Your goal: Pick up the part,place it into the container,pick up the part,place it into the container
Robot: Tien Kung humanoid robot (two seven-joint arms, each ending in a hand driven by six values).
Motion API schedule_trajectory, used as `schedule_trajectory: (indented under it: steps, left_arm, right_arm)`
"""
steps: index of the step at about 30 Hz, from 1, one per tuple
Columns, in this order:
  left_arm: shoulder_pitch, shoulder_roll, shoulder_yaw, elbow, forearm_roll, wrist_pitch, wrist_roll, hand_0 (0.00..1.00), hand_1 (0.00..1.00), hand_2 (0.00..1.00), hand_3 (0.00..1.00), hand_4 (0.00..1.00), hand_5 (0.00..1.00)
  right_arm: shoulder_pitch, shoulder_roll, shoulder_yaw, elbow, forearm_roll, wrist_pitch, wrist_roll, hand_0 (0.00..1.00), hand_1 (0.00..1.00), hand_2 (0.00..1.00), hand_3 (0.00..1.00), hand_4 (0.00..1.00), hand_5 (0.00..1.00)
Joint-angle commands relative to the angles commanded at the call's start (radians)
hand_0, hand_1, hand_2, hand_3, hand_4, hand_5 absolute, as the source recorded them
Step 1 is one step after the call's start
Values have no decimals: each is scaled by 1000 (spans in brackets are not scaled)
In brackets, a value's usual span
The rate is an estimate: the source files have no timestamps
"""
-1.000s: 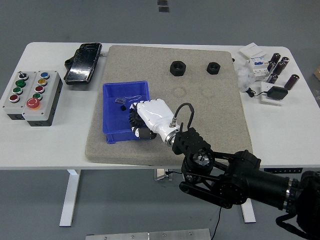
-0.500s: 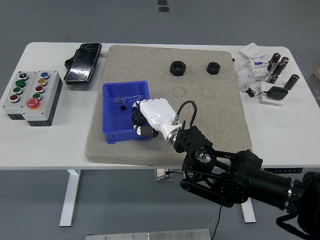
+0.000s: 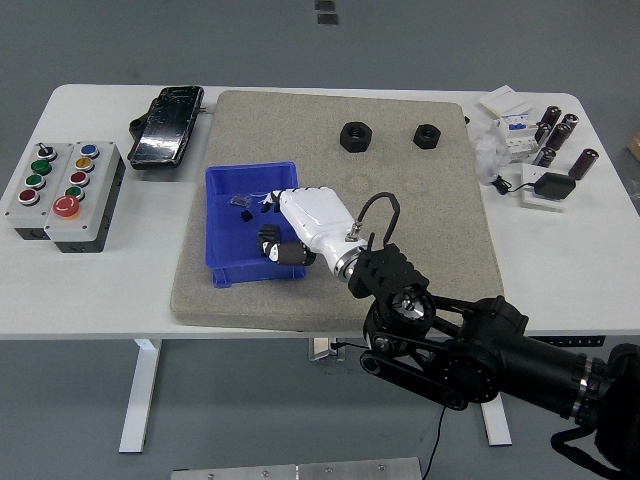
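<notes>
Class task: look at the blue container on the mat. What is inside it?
Inside the blue container a small dark part lies near the far wall. The right hand reaches in and covers the right side, so anything beneath it cannot be seen.

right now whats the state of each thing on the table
right hand: over the blue bin, whether it holds a part is hidden
blue bin: upright on the mat, small dark piece inside
two black nuts: lying flat on the mat's far side
button box: untouched at the left edge
</notes>
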Motion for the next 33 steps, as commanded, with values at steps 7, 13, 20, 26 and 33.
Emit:
schedule_trajectory:
  steps: [7, 13, 20, 26, 33]
  left_arm:
    - [0, 0, 0, 0, 1, -1, 0, 658, 624, 583, 617, 711, 367]
    - [0, -1, -2, 0, 3, -1, -1, 658, 624, 583, 617, 712, 367]
    - [7, -5, -1, 0, -2, 0, 0, 658, 624, 583, 617, 713, 370]
    - [10, -10, 7, 0, -14, 1, -4, 658, 623, 583, 618, 714, 367]
    - [17, -14, 21, 0, -31, 3, -7, 658, 623, 583, 617, 714, 369]
  right_arm:
    - [-5, -4, 17, 5, 1, -3, 2, 568, 654, 696, 703, 741, 408]
    - [-52, -47, 140, 42, 49, -30, 35, 562, 653, 693, 700, 711, 385]
    - [-193, -120, 375, 83, 183, -100, 157, 563, 644, 690, 696, 727, 401]
    - [-336, -157, 609, 115, 364, -118, 309, 565, 637, 678, 675, 730, 405]
    - [-518, -170, 857, 163, 578, -70, 476, 564, 641, 679, 675, 739, 406]
